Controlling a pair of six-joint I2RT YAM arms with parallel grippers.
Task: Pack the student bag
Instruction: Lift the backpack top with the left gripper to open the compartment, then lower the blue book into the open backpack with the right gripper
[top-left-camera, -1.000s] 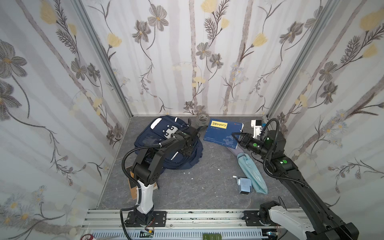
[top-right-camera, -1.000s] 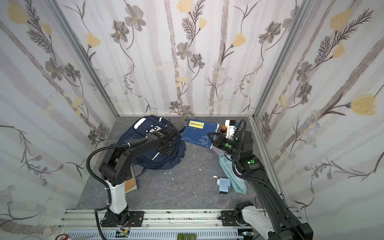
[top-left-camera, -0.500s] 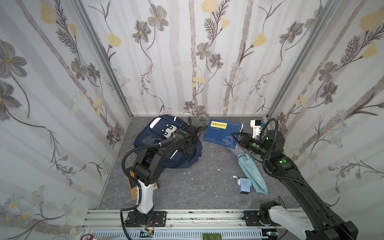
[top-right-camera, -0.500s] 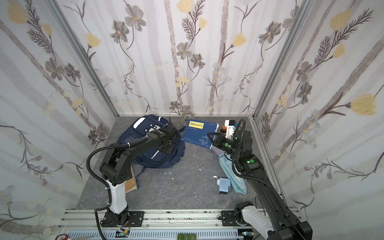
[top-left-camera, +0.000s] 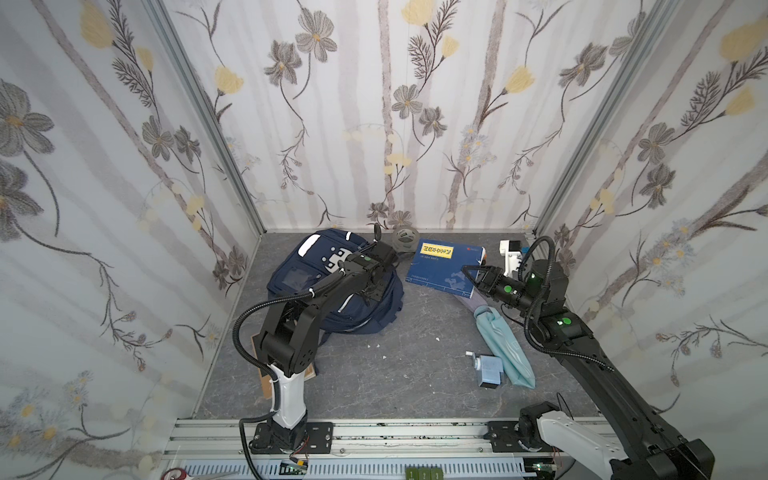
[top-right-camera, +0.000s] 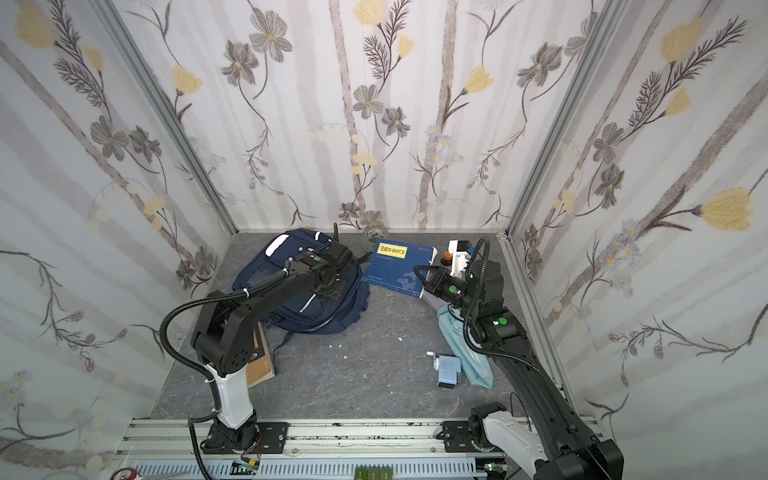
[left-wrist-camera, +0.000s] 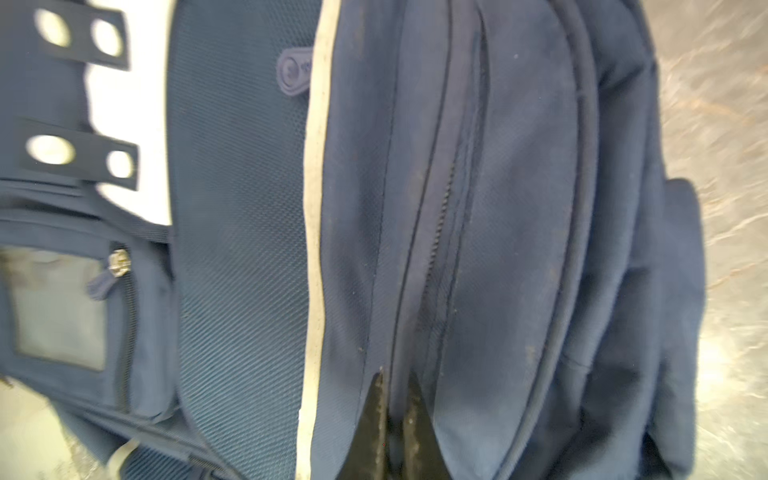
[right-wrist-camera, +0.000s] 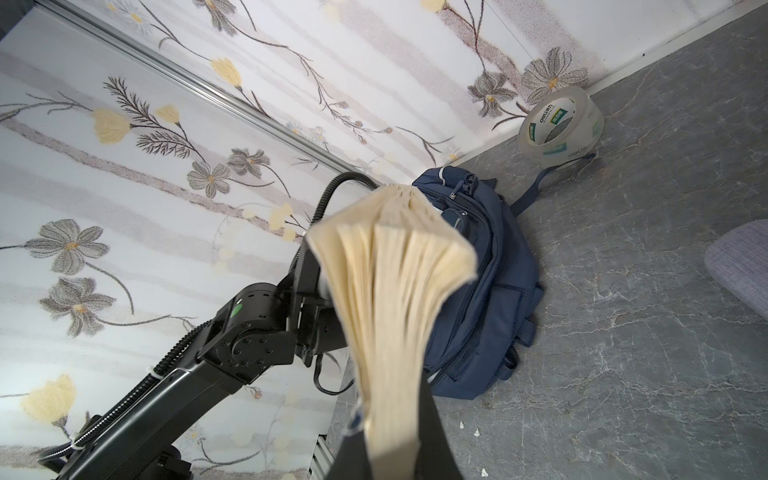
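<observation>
The student bag (top-left-camera: 293, 286) lies front-up at about ten o'clock on the grey surface (top-left-camera: 415, 357), close to the back wall. I have my left claw (left-wrist-camera: 395, 409) down on the bag's three o'clock side. Its tips are pinched together on a ridge of navy fabric beside a zip (the wrist view is slightly blurred). At one o'clock my right claw (top-left-camera: 469, 274) is clamped on the corner of a blue book (top-left-camera: 440, 268), whose pages are fanned. A tape roll (top-left-camera: 405, 239) stands at twelve o'clock, against that wall.
</observation>
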